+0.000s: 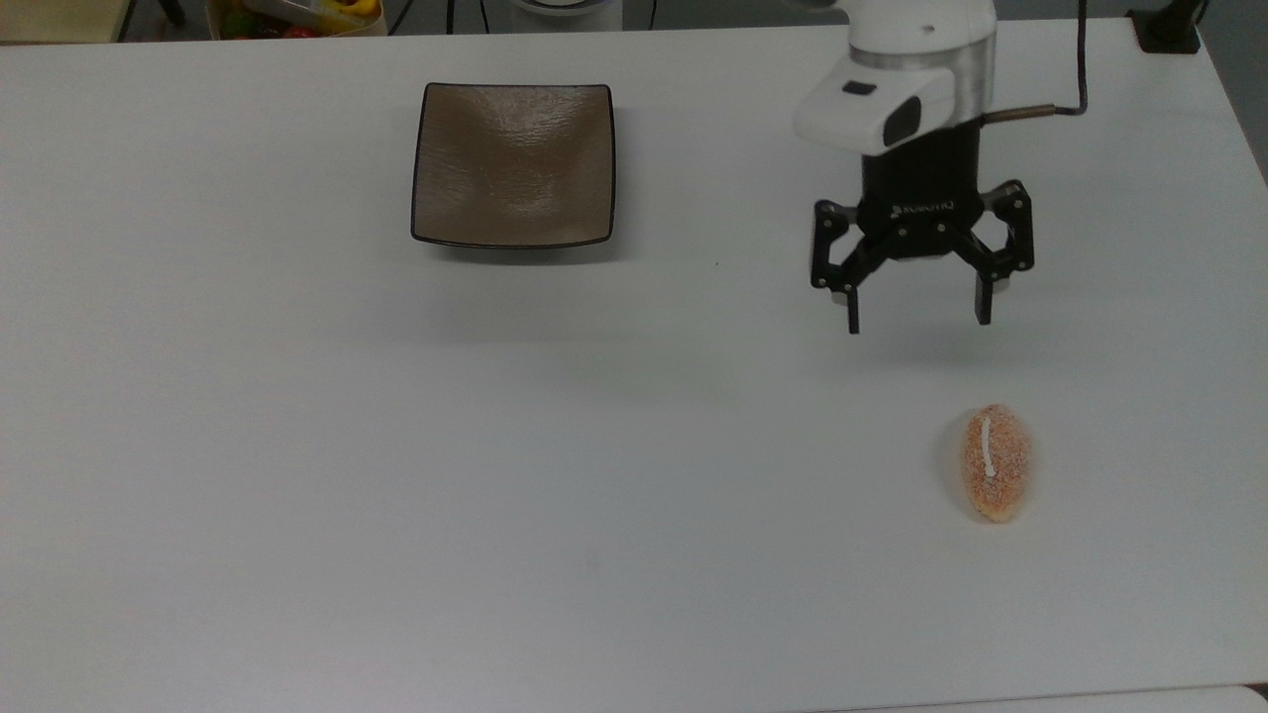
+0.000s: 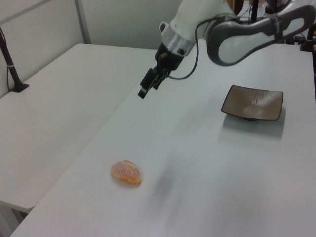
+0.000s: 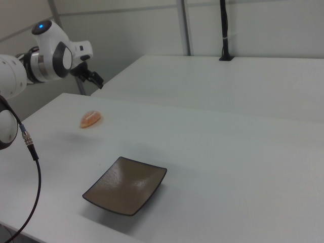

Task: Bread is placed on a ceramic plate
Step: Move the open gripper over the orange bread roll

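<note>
In the top view, the small oval orange-pink bread (image 1: 996,461) with a white stripe along its top lies on the white table (image 1: 297,446) in the lower right of the frame, its long axis running up and down the picture. The square taupe-brown ceramic plate (image 1: 513,164) with a thin dark rim sits in the upper middle-left, bare, well apart from the bread. The black two-finger gripper (image 1: 916,319) hangs under a white-and-black arm (image 1: 906,79) in the upper right, above the bread in the frame and clear of it, its fingers spread wide with nothing between them. In the left view, the bread (image 2: 126,173) rests in the lower left part of the frame, the plate (image 2: 252,102) at the right middle, and the gripper (image 2: 143,92) hovers in the upper middle above the table, pointing down and to the left view's left. In the right view, the plate (image 3: 125,185) lies in the lower middle, the bread (image 3: 90,119) at the left middle, and the gripper (image 3: 96,79) appears as a dark shape, probably its fingers, above the bread in the frame.
</note>
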You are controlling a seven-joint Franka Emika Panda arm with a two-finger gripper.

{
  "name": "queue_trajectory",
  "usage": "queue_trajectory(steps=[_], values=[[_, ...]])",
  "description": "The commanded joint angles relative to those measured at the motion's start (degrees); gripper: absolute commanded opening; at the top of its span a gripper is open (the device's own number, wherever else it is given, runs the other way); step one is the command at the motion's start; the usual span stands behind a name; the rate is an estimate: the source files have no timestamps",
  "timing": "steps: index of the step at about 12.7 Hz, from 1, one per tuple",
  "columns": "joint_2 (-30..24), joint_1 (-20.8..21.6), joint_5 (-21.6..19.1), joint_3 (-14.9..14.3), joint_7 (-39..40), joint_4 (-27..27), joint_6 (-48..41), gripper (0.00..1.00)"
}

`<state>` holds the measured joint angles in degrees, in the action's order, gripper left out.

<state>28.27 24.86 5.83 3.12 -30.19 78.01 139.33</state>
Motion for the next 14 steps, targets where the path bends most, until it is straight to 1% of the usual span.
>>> queue_trajectory(steps=[1,4,5,7,11,14], values=[[6.1,3.1,1.4,-1.1,-2.0,-5.0,3.2,1.00],[11.8,5.4,1.6,-2.0,-2.1,-9.4,5.0,1.00],[13.8,6.6,1.8,-3.2,-2.1,-10.8,6.3,1.00],[16.6,8.6,2.5,-4.3,-2.1,-10.9,10.9,1.00],[20.3,9.1,5.2,-4.3,-2.1,-10.9,13.7,1.00],[23.1,9.9,5.4,-4.3,-2.2,-11.7,16.0,1.00]])
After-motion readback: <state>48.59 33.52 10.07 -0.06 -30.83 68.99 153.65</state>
